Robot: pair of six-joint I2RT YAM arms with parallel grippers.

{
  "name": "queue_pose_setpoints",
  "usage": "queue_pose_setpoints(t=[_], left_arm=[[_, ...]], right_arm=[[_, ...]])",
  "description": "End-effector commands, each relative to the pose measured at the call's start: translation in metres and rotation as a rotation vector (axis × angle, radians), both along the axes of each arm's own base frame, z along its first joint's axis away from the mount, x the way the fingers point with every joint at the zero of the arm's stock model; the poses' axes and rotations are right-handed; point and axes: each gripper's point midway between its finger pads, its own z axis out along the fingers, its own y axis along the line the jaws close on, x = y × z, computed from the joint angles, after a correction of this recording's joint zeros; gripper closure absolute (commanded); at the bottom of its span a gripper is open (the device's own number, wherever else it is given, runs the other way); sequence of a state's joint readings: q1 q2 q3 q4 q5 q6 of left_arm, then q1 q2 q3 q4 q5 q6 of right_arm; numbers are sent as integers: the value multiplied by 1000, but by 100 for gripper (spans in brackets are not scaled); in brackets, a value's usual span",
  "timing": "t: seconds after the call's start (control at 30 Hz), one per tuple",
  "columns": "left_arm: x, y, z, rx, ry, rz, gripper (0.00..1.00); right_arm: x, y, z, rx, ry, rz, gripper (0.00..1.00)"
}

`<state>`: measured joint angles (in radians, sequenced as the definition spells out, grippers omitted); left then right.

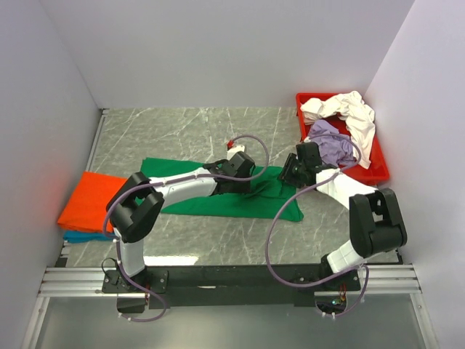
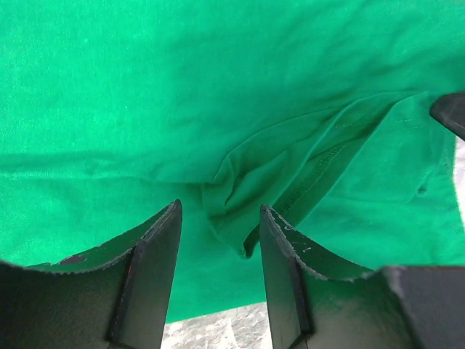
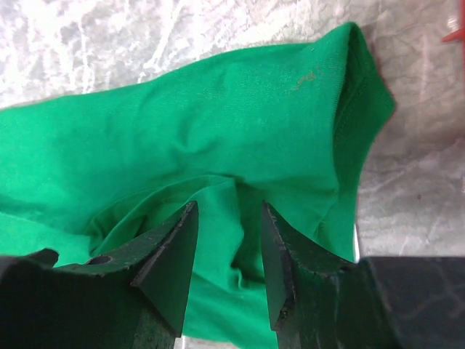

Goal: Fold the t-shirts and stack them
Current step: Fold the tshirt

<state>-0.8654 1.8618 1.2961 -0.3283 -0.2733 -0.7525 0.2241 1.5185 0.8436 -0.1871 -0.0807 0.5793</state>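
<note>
Teal t-shirt mostly under orange t-shirt, only an edge.

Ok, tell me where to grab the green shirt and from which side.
Take the green shirt by its raised wrinkles near the right end: the seamed pucker between the left gripper's open fingers, the ridge below the right gripper. Come straight down; elsewhere it lies flat on the table, likely hard to pinch.

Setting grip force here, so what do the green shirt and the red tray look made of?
Green t-shirt: soft matte cloth, likely knit; it wrinkles and shows stitched seams. Red tray: probably rigid plastic; smooth, straight raised rim.
</note>
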Motion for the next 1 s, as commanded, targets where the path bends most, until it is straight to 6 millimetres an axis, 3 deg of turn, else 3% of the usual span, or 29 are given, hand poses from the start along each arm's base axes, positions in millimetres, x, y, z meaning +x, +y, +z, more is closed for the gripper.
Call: queue_pose_setpoints(t=[0.0,0.37,0.6,0.77,0.97], left_arm=[[6,-3,16,14,-54,10,48],[-8,-16,17,-26,-41,-46,51],[-16,-19,12,-26,-29,-54,53],[-16,-18,10,-14,-25,-43,63],[-18,-10,10,7,-24,-27,85]], right_arm=[[21,6,11,32,-52,5,54],[25,8,-5,56,-20,-5,57],[19,13,-3,94,-32,5,70],[11,18,1,134,-38,21,90],[-3,20,17,164,-76,33,97]])
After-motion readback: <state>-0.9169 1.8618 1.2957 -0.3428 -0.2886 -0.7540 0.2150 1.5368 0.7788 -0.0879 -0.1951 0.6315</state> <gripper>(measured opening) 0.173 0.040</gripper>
